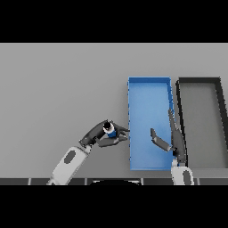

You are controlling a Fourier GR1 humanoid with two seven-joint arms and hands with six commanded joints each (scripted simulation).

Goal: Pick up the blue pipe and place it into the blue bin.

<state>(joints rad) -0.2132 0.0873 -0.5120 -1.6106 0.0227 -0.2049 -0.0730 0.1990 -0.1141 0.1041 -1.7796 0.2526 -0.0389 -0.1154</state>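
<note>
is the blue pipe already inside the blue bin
No, the blue pipe is held in the left hand over the table, just left of the blue bin.

My left arm is a white shell with a dark grey oval patch on the forearm, narrowing to a dark wrist. My left hand is dark grey to black. My right arm is white with a grey patch, ending in my dark right hand.

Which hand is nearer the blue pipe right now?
Left. The left hand is curled round the blue pipe, just left of the blue bin. The right hand is open over the bin, apart from the pipe.
</note>
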